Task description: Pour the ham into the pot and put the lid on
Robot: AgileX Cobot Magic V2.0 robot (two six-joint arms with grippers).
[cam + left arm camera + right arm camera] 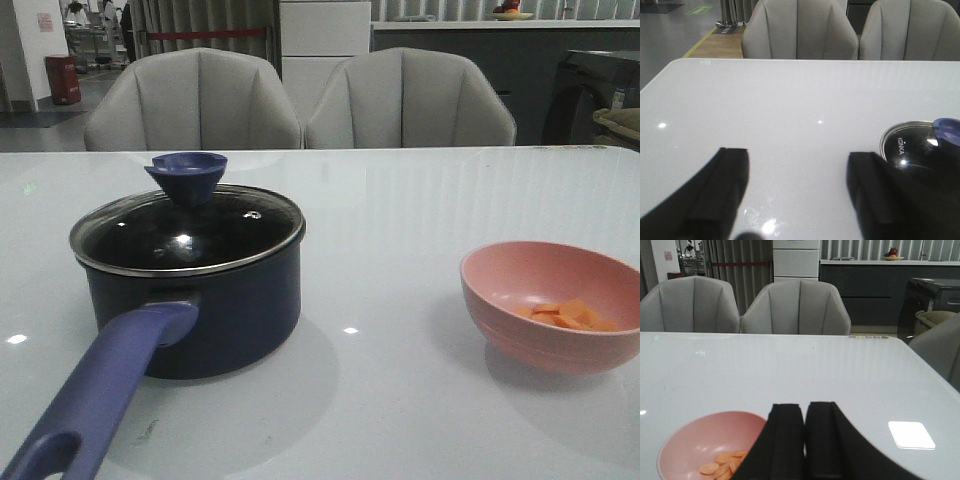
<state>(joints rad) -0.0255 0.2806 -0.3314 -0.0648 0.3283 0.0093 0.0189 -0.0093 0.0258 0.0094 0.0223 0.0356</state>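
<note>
The dark navy pot [215, 310] stands on the left of the white table, its purple-blue handle [95, 395] pointing toward the front edge. The glass lid [190, 235] sits on it, with its flared knob [187, 175] on top. The ham [568, 315] lies in the pink bowl [545, 305] on the right. No gripper shows in the front view. In the left wrist view my left gripper [797, 165] is open and empty over bare table, with the lid [912, 145] beside one finger. In the right wrist view my right gripper [805, 412] is shut and empty, beside the bowl [700, 440] with ham [722, 462].
Two grey chairs [300, 100] stand behind the table's far edge. A counter and cabinets are further back.
</note>
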